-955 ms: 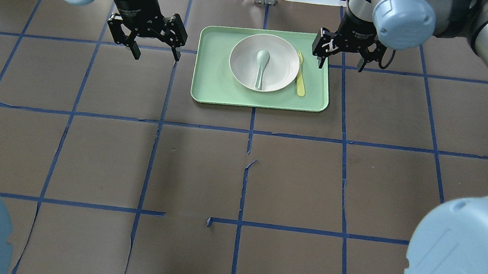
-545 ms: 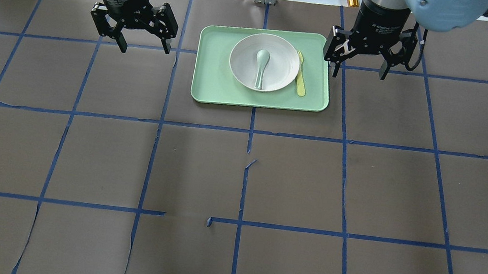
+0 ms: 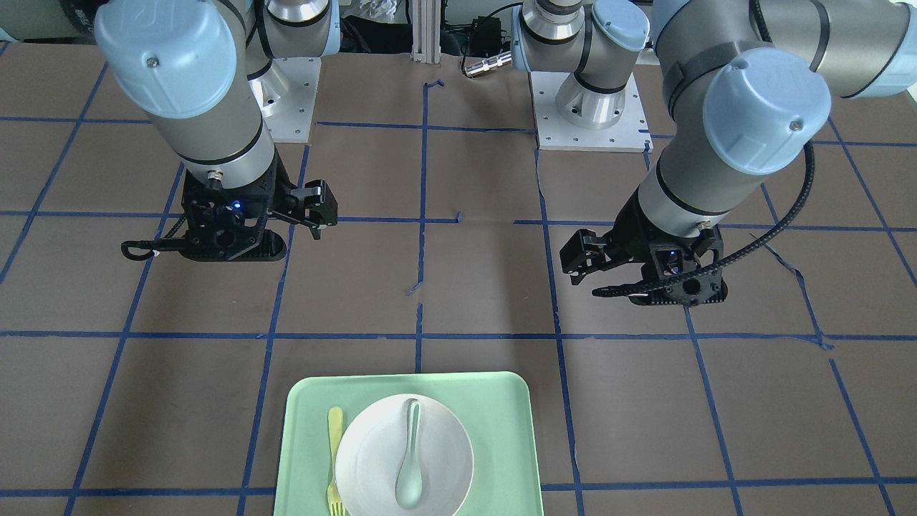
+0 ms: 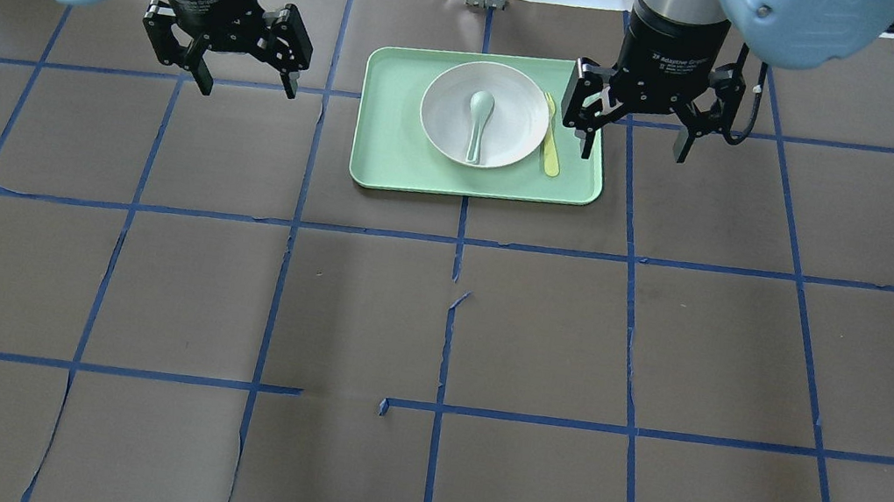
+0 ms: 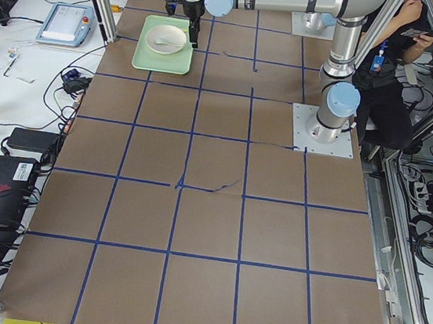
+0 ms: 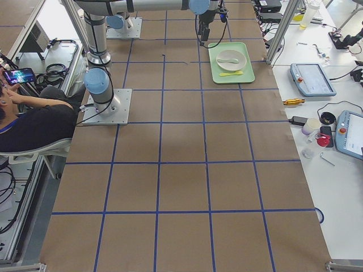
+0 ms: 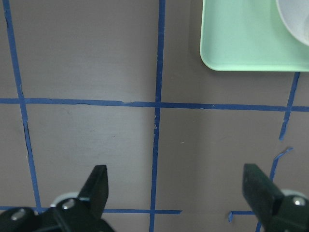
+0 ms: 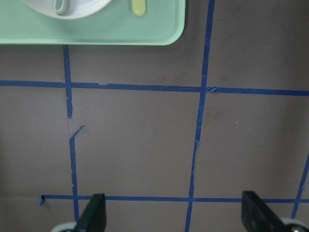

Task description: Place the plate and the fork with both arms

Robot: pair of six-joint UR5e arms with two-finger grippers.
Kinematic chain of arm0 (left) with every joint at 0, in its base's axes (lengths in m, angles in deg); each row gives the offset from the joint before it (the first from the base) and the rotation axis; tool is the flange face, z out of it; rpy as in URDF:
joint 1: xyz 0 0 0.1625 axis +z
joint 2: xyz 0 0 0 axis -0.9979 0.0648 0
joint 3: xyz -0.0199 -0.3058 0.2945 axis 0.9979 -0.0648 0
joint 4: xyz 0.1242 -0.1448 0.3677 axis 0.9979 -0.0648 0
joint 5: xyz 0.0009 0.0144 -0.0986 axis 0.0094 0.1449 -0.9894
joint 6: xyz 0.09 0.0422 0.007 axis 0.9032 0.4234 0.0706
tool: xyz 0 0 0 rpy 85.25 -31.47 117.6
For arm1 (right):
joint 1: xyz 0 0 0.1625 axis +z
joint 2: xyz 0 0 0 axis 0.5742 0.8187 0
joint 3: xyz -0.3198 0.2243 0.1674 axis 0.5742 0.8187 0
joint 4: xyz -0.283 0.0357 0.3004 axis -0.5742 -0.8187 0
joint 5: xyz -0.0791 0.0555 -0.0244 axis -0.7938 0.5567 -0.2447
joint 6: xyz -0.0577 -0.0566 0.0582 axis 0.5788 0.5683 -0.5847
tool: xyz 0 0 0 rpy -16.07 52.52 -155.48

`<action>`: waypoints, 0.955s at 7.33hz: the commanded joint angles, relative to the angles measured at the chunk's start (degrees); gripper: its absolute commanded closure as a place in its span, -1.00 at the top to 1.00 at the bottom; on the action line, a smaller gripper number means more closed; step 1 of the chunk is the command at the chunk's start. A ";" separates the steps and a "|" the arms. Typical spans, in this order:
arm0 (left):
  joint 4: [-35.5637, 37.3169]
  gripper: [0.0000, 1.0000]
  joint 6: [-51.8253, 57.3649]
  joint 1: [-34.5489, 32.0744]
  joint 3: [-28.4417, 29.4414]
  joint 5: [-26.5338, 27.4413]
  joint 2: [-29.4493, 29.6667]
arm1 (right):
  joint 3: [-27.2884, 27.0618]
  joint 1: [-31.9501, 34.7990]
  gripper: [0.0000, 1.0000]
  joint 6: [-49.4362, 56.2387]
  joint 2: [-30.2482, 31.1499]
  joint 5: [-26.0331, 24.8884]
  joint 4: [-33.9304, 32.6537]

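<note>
Overhead exterior, fork [image 4: 551, 138] near right claw [image 4: 633, 153], jaws spread

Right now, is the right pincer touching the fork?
Apart. The right wrist view shows the fork on the tray, well clear of the open right pincer.

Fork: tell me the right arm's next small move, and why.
Probably shift the right tool sideways until it is over the fork. The tool hangs open by the tray's edge, holding nothing, and the fork lies on the tray beside the plate.
</note>
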 commanded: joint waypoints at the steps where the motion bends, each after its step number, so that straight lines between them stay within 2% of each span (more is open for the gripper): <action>1: 2.78 1.00 0.01 -0.09 -2.44 -0.08 -1.20 | -0.27 0.02 1.00 0.11 0.51 0.13 -0.02; 3: 2.69 1.00 0.01 -0.09 -2.54 0.27 -1.64 | -0.27 0.02 1.00 0.20 0.87 0.47 -0.02; 5: -3.34 1.00 -0.16 -0.26 -2.45 0.62 -3.48 | -0.36 -0.16 1.00 0.20 0.87 0.30 -0.11; 7: -4.77 1.00 -1.99 -1.84 -2.71 0.89 -4.54 | -0.80 -0.07 1.00 0.02 0.87 0.56 -0.54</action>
